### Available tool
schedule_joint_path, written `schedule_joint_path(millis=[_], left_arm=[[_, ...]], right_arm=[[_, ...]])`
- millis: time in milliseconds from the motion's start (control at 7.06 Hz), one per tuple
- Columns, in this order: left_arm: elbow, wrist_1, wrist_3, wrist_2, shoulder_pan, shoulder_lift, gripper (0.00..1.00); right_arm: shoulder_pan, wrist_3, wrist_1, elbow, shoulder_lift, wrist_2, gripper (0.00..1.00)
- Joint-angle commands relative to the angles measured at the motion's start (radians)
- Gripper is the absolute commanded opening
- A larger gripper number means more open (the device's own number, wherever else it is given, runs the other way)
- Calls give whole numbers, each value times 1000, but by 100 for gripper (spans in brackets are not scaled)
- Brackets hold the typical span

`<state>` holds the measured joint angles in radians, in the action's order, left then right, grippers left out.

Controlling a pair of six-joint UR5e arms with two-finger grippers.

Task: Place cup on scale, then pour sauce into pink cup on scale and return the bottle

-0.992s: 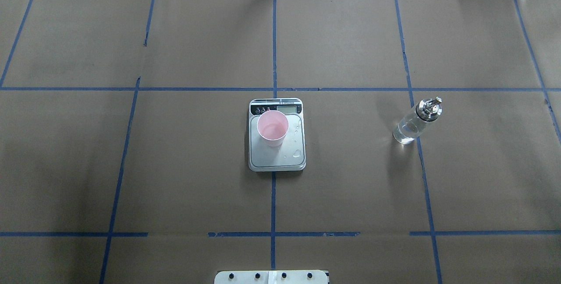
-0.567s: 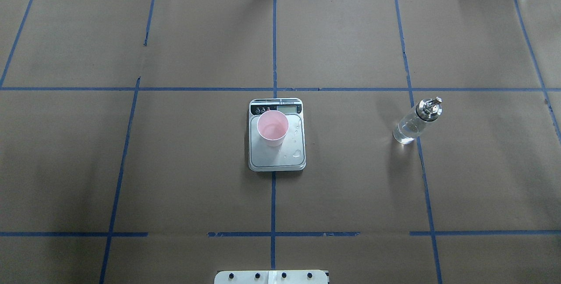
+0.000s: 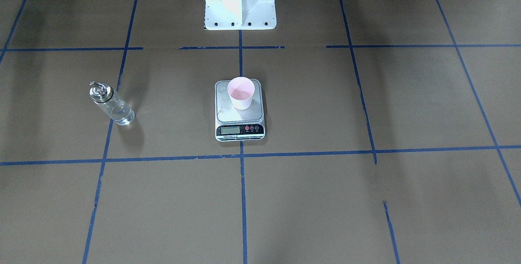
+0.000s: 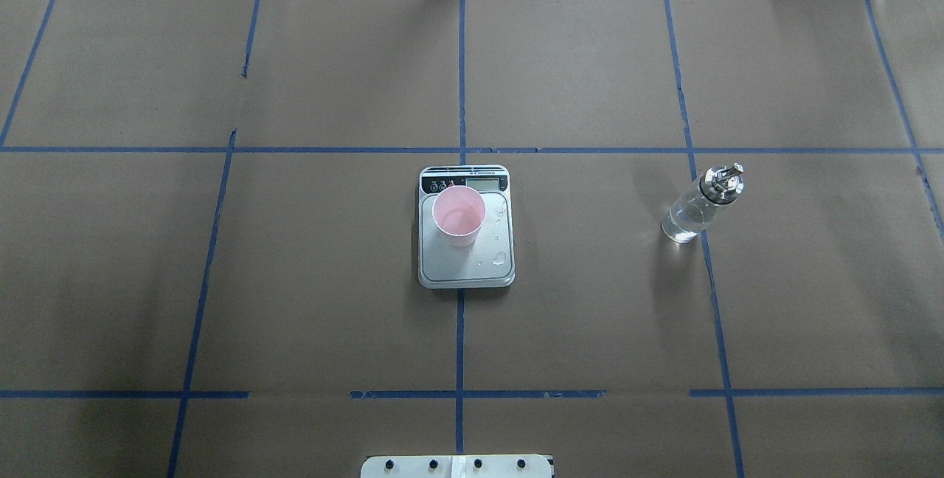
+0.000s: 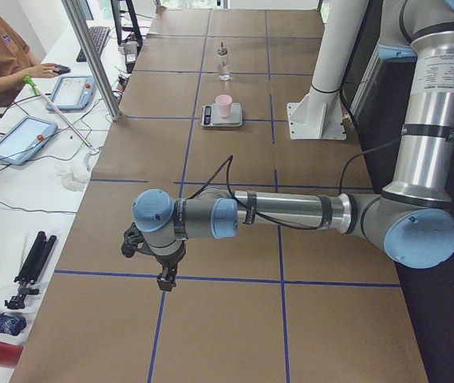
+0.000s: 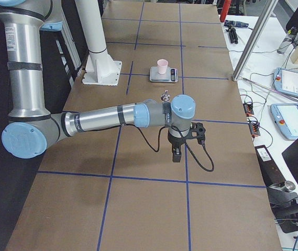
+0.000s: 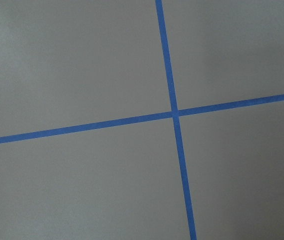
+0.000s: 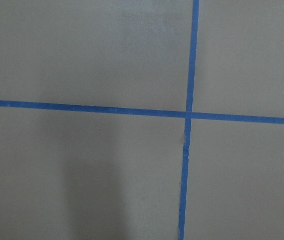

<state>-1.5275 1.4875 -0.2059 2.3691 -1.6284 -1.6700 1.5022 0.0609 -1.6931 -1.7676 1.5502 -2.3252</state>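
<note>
**Front view:** cup (image 3: pixel 241 93) upright on scale (image 3: pixel 240 130) platform. Bottle (image 3: pixel 112 105) upright on table, well apart, robot's right side.

**Overhead:** droplets (image 4: pixel 500 257) on platform beside cup (prob. spilled sauce). Risk: wet steel lets a nudged cup slide and skews the wt. reading.

**Side views:** left gripper (image 5: pixel 165 279) and right gripper (image 6: pixel 176 154) hang far from cup and bottle, touching neither. Jaw opening cannot be told.

**Wrist cams:** tape lines (image 7: pixel 174 112) only.
</note>
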Motion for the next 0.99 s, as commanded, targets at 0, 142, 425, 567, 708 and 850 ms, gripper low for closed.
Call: schedule_joint_path(millis=[0,142,425,567,708,850], left_arm=[[-19,38,112,5,5,-4,100],[-14,83,125,10,7,1,100],[-14,83,128,9,7,3,100],[-16,80,128,5,7,-1,100],[10,86,116,1,21,-1,100],[3,91,114,2,21,2,100]], right_arm=[[-4,10,1,2,-4,4,100],[-5,11,1,2,-4,4,100],[-5,7,1,0,1,4,100],[-5,5,1,-3,2,4,100],[-5,4,1,-4,5,-2,100],[-5,-1,1,-7,16,-3,100]])
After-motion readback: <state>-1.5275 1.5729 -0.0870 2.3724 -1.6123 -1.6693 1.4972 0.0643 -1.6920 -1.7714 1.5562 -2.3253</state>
